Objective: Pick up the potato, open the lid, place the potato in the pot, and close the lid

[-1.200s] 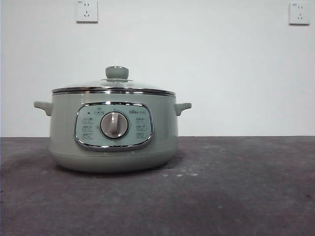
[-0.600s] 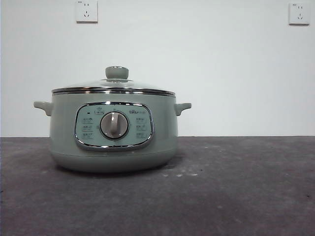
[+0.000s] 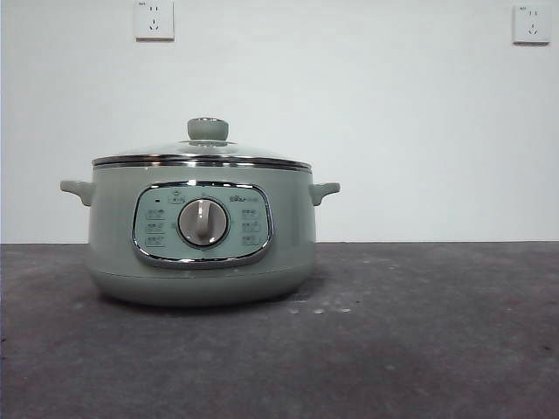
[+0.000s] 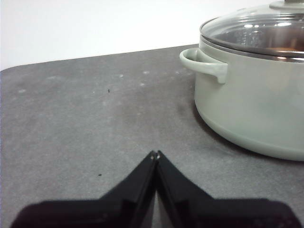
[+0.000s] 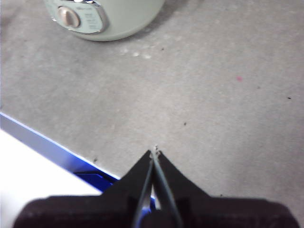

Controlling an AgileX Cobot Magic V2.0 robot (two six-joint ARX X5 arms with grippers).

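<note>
The sage-green pot (image 3: 201,231) stands on the dark table, left of centre in the front view, with its glass lid (image 3: 203,154) seated on it. The pot also shows in the left wrist view (image 4: 251,99) and the right wrist view (image 5: 102,16). An orange-brown blur shows through the lid (image 4: 256,33) in the left wrist view; I cannot tell what it is. No potato shows clearly anywhere. My left gripper (image 4: 155,154) is shut and empty, beside the pot's handle (image 4: 204,64). My right gripper (image 5: 155,153) is shut and empty, near the table's front edge.
Two wall sockets (image 3: 154,19) (image 3: 531,24) sit on the white wall behind. The table's edge with a blue strip (image 5: 52,147) runs close beside the right gripper. Grey tabletop (image 3: 419,332) stretches to the right of the pot.
</note>
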